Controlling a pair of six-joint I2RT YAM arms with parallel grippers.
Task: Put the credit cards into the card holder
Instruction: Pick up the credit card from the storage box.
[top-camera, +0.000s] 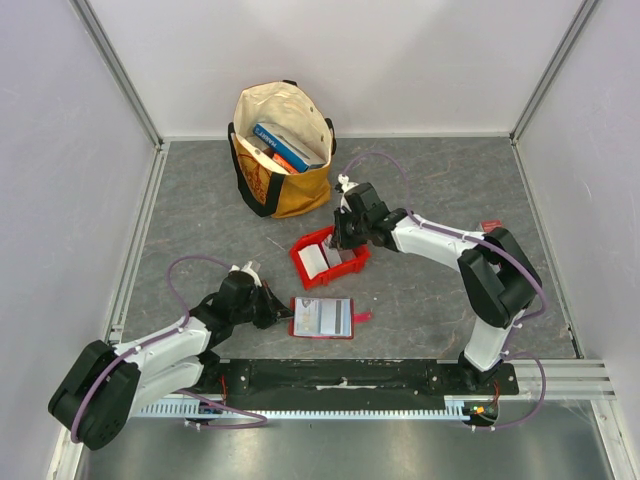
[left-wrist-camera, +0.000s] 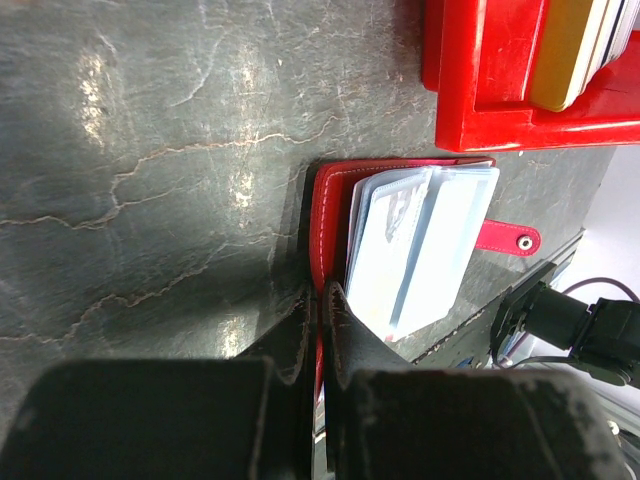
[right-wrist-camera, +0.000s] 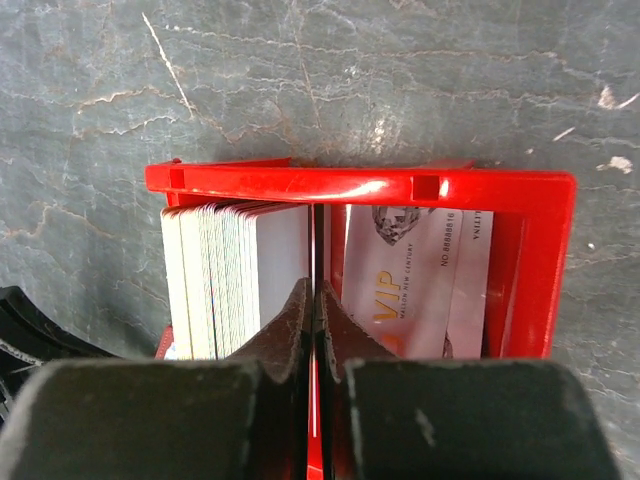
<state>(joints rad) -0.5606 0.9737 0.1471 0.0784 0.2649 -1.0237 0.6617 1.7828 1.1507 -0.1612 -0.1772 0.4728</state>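
The dark red, leather-like bifold card holder (top-camera: 322, 317) lies open on the grey stone-patterned bench (top-camera: 430, 180), just on the near side of the bright red plastic bin (top-camera: 355, 266). Its clear inner sleeves face up and its small snap tab (left-wrist-camera: 510, 238) sticks out from the side away from the left end effector (top-camera: 272, 306). That end effector is clenched on the card holder's red cover edge, one finger on each side of it. The thin white and pale credit cards (right-wrist-camera: 225, 275) stand on edge as a packed stack in one compartment of the bin, and a few printed ones lean in the other compartment. The right end effector (right-wrist-camera: 313, 292) reaches down into the bin, its tips squeezed almost together at the partition, right against the stack's last card. The fingers block the view, so I cannot tell whether a card edge or only the partition sits between them. From above, this end effector hides only the back right part of the bin. Beyond the bin stands a cream and yellow fabric tote bag (top-camera: 290, 195) holding blue books (top-camera: 285, 140), whose titles are too small to read.
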